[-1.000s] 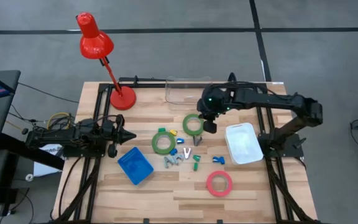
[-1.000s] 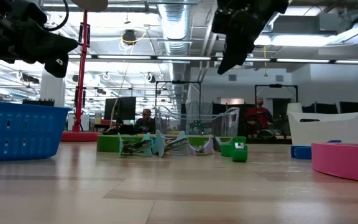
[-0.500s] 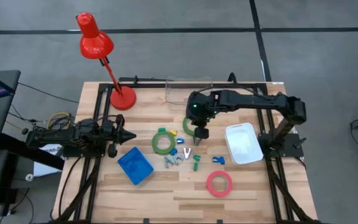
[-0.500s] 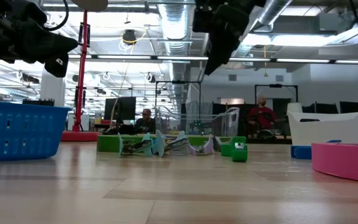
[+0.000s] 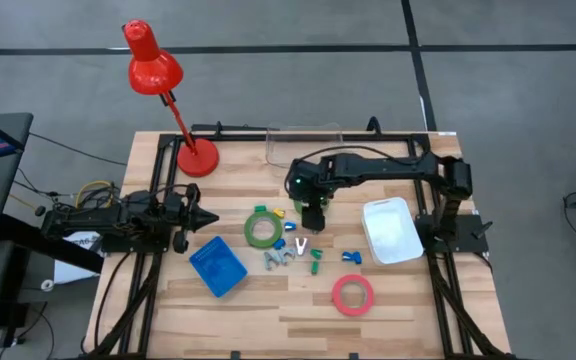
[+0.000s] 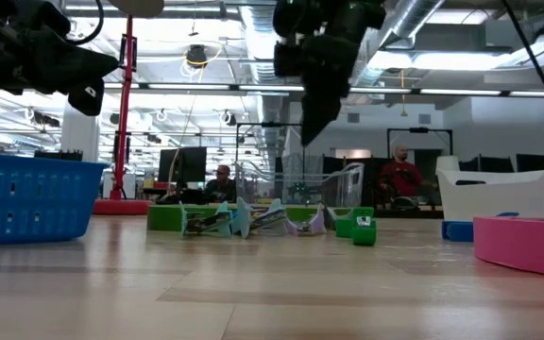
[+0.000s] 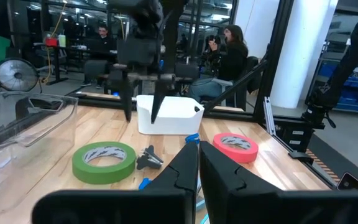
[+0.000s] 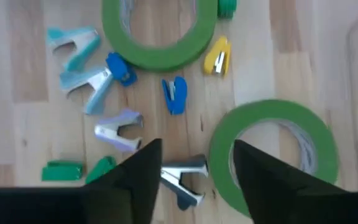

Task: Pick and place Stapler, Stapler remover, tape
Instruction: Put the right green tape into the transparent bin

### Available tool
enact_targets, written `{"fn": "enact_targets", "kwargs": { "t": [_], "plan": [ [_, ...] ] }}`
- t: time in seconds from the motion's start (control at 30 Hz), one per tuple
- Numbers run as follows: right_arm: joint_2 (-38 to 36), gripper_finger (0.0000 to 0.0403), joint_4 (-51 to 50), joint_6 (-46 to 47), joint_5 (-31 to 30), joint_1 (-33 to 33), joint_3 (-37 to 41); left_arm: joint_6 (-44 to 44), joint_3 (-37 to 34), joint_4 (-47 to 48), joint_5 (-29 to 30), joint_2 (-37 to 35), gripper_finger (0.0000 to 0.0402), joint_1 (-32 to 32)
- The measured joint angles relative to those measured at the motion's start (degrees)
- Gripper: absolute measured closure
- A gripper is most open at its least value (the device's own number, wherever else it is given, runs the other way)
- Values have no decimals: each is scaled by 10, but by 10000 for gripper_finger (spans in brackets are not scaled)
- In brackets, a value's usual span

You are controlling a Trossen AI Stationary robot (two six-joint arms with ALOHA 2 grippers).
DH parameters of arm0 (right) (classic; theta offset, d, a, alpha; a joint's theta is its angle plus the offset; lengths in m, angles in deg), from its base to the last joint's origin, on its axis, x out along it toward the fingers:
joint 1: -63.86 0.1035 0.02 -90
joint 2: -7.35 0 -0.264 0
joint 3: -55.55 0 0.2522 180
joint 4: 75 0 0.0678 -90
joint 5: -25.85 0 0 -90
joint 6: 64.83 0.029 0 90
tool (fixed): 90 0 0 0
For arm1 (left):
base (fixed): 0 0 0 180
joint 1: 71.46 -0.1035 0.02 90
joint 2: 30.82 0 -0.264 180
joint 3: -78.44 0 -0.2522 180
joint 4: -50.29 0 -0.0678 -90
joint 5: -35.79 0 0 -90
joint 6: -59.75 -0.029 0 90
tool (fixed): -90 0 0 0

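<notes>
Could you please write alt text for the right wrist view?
The open right gripper hangs above a wooden table, over a green tape ring. A second green ring and small coloured staple removers lie beyond.

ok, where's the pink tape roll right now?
In the high view, the pink tape roll lies flat on the table's right half near the front edge, below the white bin, apart from the small coloured pieces.

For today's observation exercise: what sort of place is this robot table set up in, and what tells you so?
Most likely an open lab or industrial workspace. Exposed ceiling ducts run overhead, people sit at desks behind the wooden table, and a large fan stands on the floor.
</notes>
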Motion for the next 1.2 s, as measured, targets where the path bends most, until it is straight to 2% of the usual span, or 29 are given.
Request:
{"fn": "enact_targets", "kwargs": {
  "t": [0.13, 0.27, 0.8, 1.2],
  "plan": [
    [15, 162, 8, 0, 0, 1, -2, 0, 0, -3, 0, 0, 394, 0],
    [36, 143, 6, 10, 0, 0, 0, 0, 0, -4, 0, 7, 394, 0],
    [46, 142, 23, 28, 0, -21, -1, 0, 0, -13, 0, 40, 394, 0],
    [63, 142, 53, 43, -37, -28, 1, 0, 0, -15, 0, 41, 394, 0]
  ]
}}
